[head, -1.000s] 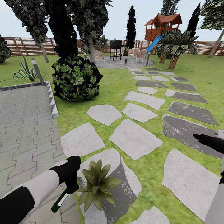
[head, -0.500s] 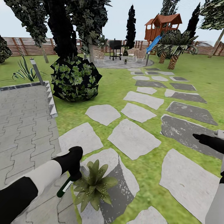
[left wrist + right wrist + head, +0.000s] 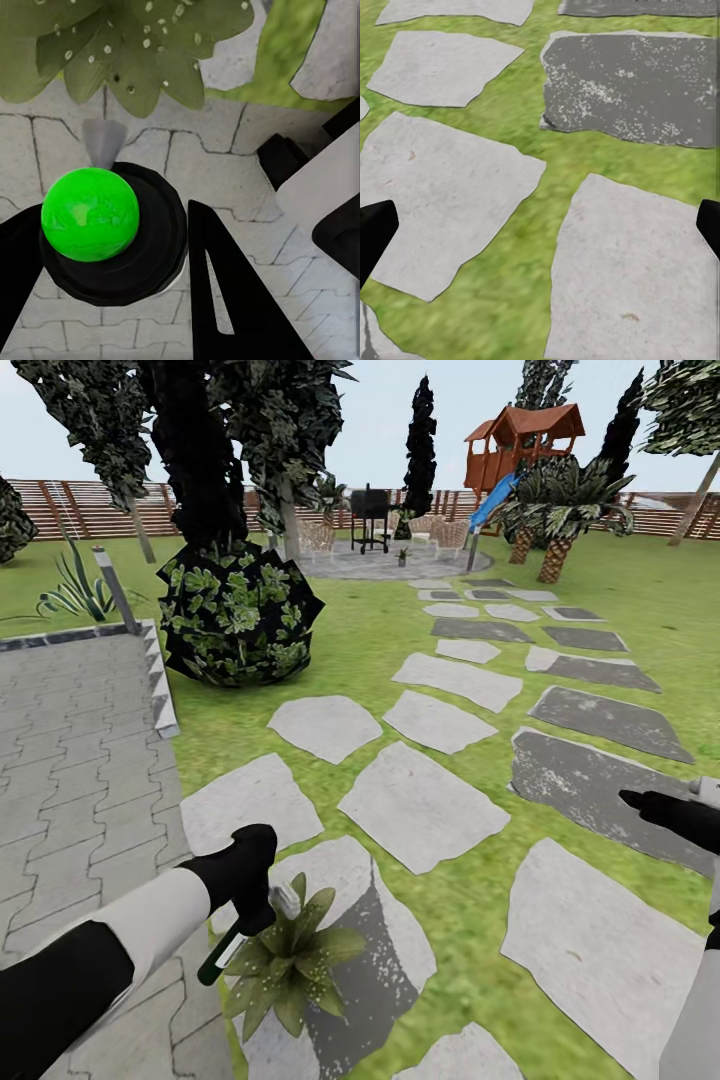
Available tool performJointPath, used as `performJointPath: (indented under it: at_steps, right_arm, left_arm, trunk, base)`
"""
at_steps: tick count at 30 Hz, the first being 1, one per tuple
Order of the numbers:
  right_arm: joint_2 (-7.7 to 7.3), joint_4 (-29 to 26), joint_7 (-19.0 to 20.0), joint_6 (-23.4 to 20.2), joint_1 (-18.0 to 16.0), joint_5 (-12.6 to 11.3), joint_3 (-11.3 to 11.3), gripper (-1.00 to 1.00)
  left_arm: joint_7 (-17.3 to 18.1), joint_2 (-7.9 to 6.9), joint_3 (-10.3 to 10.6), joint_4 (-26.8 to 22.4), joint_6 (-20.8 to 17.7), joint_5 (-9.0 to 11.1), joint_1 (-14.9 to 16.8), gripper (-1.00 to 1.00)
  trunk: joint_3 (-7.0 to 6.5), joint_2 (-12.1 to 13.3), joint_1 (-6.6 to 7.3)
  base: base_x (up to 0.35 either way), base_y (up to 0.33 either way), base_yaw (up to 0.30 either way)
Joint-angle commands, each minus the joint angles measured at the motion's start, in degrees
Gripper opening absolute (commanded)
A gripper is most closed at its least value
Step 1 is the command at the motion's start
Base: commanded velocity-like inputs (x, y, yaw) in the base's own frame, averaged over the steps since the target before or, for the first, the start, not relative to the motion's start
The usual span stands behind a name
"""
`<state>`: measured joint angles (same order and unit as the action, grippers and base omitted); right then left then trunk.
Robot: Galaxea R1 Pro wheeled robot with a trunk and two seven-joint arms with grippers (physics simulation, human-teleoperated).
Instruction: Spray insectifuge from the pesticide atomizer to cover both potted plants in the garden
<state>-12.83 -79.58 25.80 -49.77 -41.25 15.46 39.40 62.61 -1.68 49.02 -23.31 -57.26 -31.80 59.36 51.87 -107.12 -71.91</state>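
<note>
The pesticide atomizer (image 3: 232, 945) was held in the left end effector (image 3: 252, 905), tilted with its whitish spray head (image 3: 284, 901) up against the leaves of the nearer potted plant (image 3: 287, 960) and its dark green body slanting down and away from that plant. In the left wrist view the bottle (image 3: 112, 225) sat between the two dark fingers (image 3: 225, 300), which were clamped on its round body, with the nozzle cone (image 3: 103, 141) pointing at the plant's leaves (image 3: 127, 52), already speckled with pale droplets. The bottle looked like a light, rigid plastic container with smooth sides, likely a little slippery; a grip around the mid-body below the trigger head seemed the sound place to hold it, and squeezing harder would probably not crush it. The plant's leaves looked soft and would bend if the nozzle pressed in.

That plant stood at the edge of a stepping stone (image 3: 350, 920), just beside the grey paving (image 3: 80, 760). The right end effector (image 3: 655, 805) hovered well apart from the plant, over grass and stones, its fingertips (image 3: 375, 225) spread wide with nothing between them. A dark round bush (image 3: 240, 615) stood well beyond the plant.
</note>
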Motion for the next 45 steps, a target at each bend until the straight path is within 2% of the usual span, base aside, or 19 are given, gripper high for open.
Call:
performJointPath:
  at_steps: [1, 18, 31, 45]
  right_arm:
    - [0.0, 0.0, 0.6, -0.2, -0.1, 0.6, 0.1, 1.0]
    - [0.0, 0.0, 0.6, -0.2, -0.1, 0.6, 0.1, 1.0]
    - [0.0, 0.0, 0.6, -0.2, -0.1, 0.6, 0.1, 1.0]
    - [0.0, 0.0, 0.6, -0.2, -0.1, 1.0, 0.1, 1.0]
  left_arm:
    - [0.6, -0.03, 0.1, -0.2, -0.3, -0.5, 0.0, -1.0]
    - [0.4, -0.08, 0.1, -0.2, -0.3, -0.5, -0.3, -1.0]
    - [0.3, -0.58, 0.1, -0.2, -0.3, -0.5, -1.7, -1.0]
    - [0.3, -0.54, 0.1, -0.2, -0.3, -0.5, -1.7, -1.0]
  trunk:
    - [0.05, 0.0, 0.01]
    - [0.05, 0.0, 0.01]
    - [0.05, 0.0, 0.01]
    - [0.05, 0.0, 0.01]
  base:
    - [0.0, -0.065, 0.0]
    - [0.0, -0.052, 0.052]
    - [-0.001, -0.007, 0.001]
    - [-0.064, 0.263, -0.125]
